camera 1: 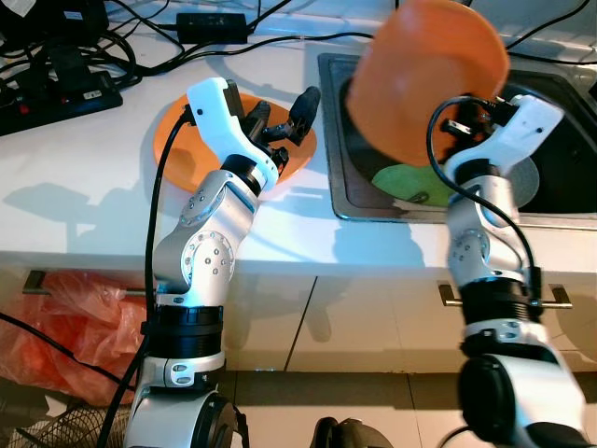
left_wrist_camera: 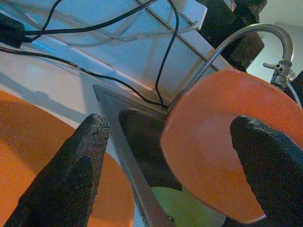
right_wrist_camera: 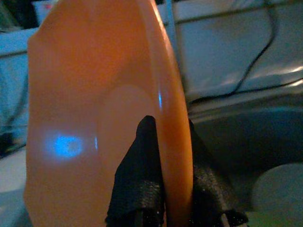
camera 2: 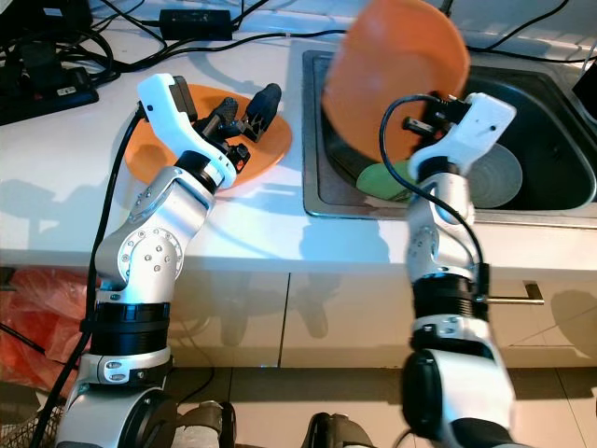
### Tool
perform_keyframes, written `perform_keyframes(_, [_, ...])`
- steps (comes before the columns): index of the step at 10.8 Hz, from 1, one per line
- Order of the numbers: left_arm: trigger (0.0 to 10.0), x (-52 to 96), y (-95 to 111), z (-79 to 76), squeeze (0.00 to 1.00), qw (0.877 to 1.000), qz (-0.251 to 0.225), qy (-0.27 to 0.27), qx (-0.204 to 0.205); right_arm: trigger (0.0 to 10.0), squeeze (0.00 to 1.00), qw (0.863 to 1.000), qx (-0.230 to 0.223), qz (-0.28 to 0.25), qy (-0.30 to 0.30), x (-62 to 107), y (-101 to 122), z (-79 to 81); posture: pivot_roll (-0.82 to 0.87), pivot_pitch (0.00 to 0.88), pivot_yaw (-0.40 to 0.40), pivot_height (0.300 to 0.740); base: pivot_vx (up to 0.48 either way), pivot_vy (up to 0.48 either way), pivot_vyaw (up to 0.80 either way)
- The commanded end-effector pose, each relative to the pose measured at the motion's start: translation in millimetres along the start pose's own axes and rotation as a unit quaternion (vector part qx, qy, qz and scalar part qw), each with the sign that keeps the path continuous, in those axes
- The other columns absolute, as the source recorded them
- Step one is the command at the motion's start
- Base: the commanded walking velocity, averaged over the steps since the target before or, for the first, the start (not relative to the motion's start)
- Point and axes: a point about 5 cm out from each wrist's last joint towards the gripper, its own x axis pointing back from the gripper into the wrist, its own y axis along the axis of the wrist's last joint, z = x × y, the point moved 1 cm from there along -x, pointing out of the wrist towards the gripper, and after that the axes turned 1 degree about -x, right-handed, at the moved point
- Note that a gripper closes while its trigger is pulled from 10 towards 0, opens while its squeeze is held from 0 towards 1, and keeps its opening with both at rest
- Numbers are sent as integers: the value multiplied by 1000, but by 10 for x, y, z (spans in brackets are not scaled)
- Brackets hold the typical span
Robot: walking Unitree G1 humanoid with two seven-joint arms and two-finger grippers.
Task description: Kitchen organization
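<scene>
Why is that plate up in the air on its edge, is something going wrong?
Nothing looks wrong. The right end effector pinches the orange plate by its rim, holding it tilted above the sink. The left end effector hovers open over a second orange plate on the counter. Nothing looks spilled.

Plate count around the sink (camera 1: 340,201)

Two orange plates: one (camera 1: 429,79) held up above the sink, one (camera 1: 177,140) flat on the worktop (camera 1: 75,177) left of it. One green plate (camera 1: 410,184) and one grey plate (camera 2: 494,177) inside the sink.
</scene>
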Motion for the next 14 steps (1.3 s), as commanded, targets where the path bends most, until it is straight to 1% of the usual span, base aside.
perform_keyframes(1, [10000, 8, -23, -45, 0, 1000, 4, -7, -6, 10000, 0, 999, 19, -22, -15, -5, 68, -77, 92, 147, -73, 723, 0, 0, 0])
perform_keyframes(2, [10000, 11, -25, -45, 0, 1000, 4, -7, -7, 10000, 0, 997, 57, -18, -39, -2, 48, -176, 92, 148, -73, 723, 0, 0, 0])
perform_keyframes(3, [10000, 15, -29, -44, 0, 1000, 5, -6, -7, 10000, 0, 996, 78, 2, -47, 15, -34, -228, 94, 149, -74, 723, 0, 0, 0])
perform_keyframes(4, [10000, 19, -31, -48, 0, 1000, 5, -6, -8, 10000, 0, 995, 90, 29, -45, 41, -146, -236, 96, 149, -75, 723, 0, 0, 0])
perform_keyframes(8, [10000, 16, -15, -50, 0, 1000, 4, -5, -13, 10000, 0, 992, 105, 68, -22, 103, -357, -159, 99, 151, -76, 723, 0, 0, 0])
perform_keyframes(12, [10000, 21, -15, -57, 0, 1000, 3, -6, -13, 10000, 0, 991, 88, 98, 19, 181, -533, -11, 102, 144, -74, 723, 0, 0, 0])
perform_keyframes(13, [10000, 21, -22, -60, 0, 1000, 4, -7, -13, 10000, 875, 991, 82, 104, 24, 198, -567, 11, 102, 143, -73, 723, 0, 0, 0])
perform_keyframes(14, [10000, 23, -30, -61, 0, 1000, 5, -7, -13, 10000, 1000, 991, 77, 107, 28, 211, -588, 24, 102, 141, -73, 723, 0, 0, 0])
